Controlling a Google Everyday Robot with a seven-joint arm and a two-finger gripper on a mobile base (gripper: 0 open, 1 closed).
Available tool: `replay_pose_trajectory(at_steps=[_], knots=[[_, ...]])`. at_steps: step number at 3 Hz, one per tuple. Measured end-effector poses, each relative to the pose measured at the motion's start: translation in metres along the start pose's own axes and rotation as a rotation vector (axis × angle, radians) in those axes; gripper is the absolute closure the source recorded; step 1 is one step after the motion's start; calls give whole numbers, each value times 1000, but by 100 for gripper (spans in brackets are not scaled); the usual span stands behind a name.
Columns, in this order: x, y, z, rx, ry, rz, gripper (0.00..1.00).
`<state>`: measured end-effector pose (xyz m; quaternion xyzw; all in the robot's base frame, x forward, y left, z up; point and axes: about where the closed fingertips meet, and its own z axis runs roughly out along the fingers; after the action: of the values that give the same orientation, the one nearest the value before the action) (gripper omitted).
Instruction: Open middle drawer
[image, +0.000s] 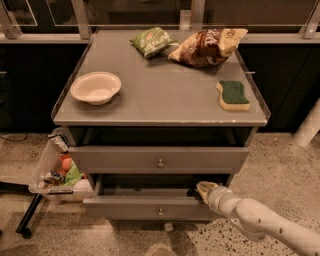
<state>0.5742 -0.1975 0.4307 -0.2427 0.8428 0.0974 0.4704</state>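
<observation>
The grey metal cabinet (160, 107) has three drawers. The middle drawer (125, 208) is pulled partly out toward me, its flat front with a small round knob (160, 213) low in the view. My gripper (205, 189) is at the top right edge of the middle drawer's front, reaching into the gap above it, with the white arm (265, 225) coming in from the lower right. The top drawer (120, 159) with its knob (160, 163) stands slightly out. The lowest drawer is hidden under the middle one.
On the cabinet top lie a white bowl (96, 87), a green chip bag (152, 41), a brown chip bag (207, 46) and a green-and-yellow sponge (233, 95). A clear bin of trash (55, 170) hangs on the cabinet's left side. The floor is speckled.
</observation>
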Motion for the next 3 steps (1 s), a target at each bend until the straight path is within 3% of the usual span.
replay_pose_trajectory(at_steps=[2, 3], knots=[[0, 1, 3, -12, 18, -22, 100], [7, -8, 6, -71, 47, -138, 100]])
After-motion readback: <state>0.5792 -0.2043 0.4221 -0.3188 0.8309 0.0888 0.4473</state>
